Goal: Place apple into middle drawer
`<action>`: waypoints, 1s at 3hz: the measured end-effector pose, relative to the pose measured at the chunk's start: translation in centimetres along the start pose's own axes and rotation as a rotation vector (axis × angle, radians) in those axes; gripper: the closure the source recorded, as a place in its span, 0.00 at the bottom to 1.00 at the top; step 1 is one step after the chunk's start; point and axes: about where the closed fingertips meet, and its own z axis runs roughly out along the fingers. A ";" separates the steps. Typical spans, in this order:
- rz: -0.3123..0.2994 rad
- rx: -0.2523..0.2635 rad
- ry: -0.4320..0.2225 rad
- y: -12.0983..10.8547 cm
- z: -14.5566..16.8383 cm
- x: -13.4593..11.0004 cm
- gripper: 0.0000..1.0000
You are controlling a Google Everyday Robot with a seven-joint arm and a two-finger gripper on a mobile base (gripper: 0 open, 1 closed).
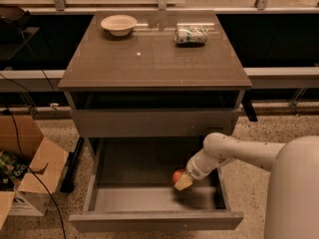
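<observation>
Your gripper (183, 181), opening around the apple (177, 175), hangs low inside the open middle drawer (154, 220), right of centre. Let go before the apple rests on the floor and it may roll; lift out carelessly and the arm could clip the drawer's right wall.
</observation>
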 end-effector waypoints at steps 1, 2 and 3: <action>0.000 -0.001 0.000 0.0 0.0 0.0 0.27; 0.000 -0.001 0.000 0.0 0.1 0.0 0.04; 0.000 -0.001 0.000 0.0 0.1 0.0 0.00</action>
